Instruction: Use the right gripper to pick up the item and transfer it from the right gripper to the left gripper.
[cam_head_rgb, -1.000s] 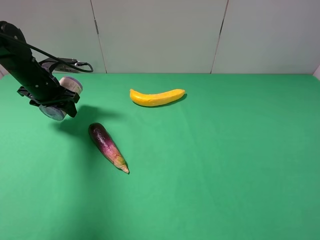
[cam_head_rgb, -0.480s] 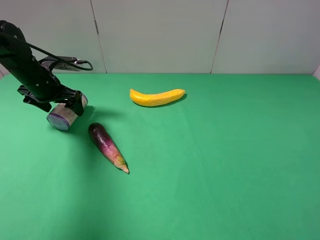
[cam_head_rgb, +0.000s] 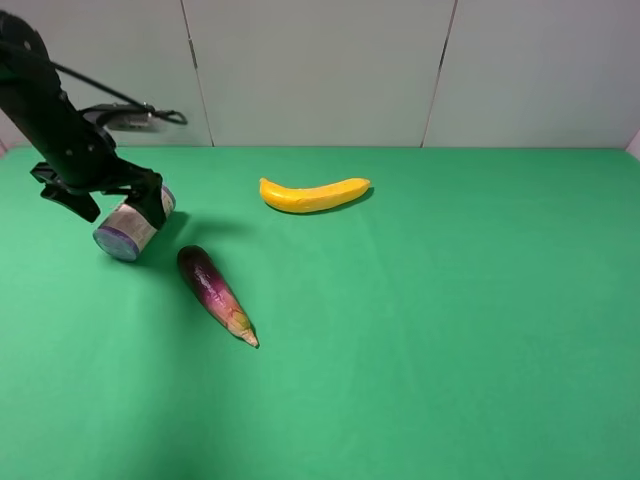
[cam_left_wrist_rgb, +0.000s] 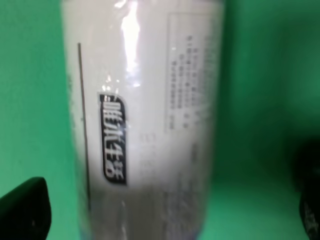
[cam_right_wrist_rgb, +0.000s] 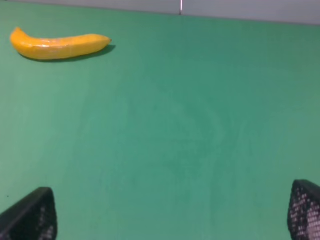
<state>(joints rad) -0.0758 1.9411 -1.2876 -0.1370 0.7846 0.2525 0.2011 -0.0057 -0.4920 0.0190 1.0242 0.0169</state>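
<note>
The item (cam_head_rgb: 128, 228) lies on its side on the green table (cam_head_rgb: 450, 320), far over on the left, with one purple end turned toward the front edge and its whitish label facing up. A second ago it was up in the air, clamped in the left gripper (cam_head_rgb: 105, 195); half a second ago it was already down on the cloth, and it has not shifted since. In the left wrist view the can (cam_left_wrist_rgb: 145, 125) fills the middle, its printed label close and blurred, with green showing on both sides of it.

The left gripper now hangs just above the can with its jaws spread wide, one finger to each side. From the high camera the nearer finger overlaps the can's far end, and I cannot tell whether it touches. In the wrist view the two fingertips (cam_left_wrist_rgb: 22, 210) sit at the lower corners, well clear of the label, so nothing is gripped. The arm has lifted and drawn back a little compared with half a second ago.

Just to the right of the can lies the eggplant (cam_head_rgb: 215, 293), pointing its pale tip toward the front, apart from the can and where it was before. Farther back, near the middle of the table, the banana (cam_head_rgb: 314, 194) has stayed put too.

The right gripper (cam_right_wrist_rgb: 170, 215) is outside the high view; its own camera shows the two black fingertips far apart over bare green, holding nothing, with the banana (cam_right_wrist_rgb: 59, 45) well beyond them.
</note>
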